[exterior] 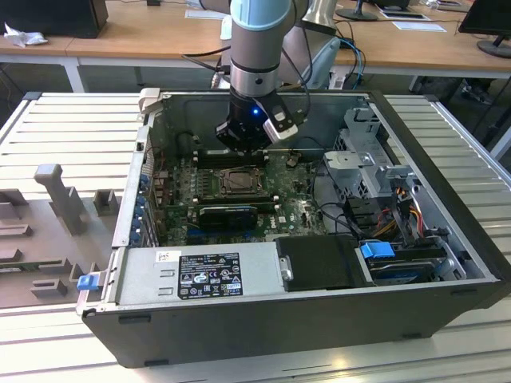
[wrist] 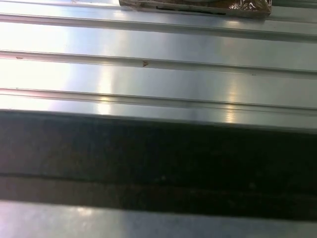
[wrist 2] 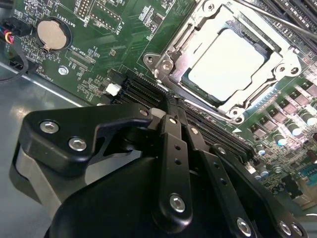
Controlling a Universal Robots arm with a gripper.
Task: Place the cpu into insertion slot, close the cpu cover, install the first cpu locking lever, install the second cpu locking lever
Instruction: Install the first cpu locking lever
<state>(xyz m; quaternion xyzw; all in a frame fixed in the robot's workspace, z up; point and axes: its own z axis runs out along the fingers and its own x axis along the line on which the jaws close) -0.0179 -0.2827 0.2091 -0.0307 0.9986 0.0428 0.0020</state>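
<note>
The cpu is lying flat in the insertion slot, its silver top facing up.
The cpu cover is framing it, one corner cut off at the picture's edge; the claw, fingers pressed together and holding nothing, is hovering just beside the socket, its body hiding nearby board.

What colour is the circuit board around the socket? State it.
Green circuit board, clearest in the second wrist view.
</note>
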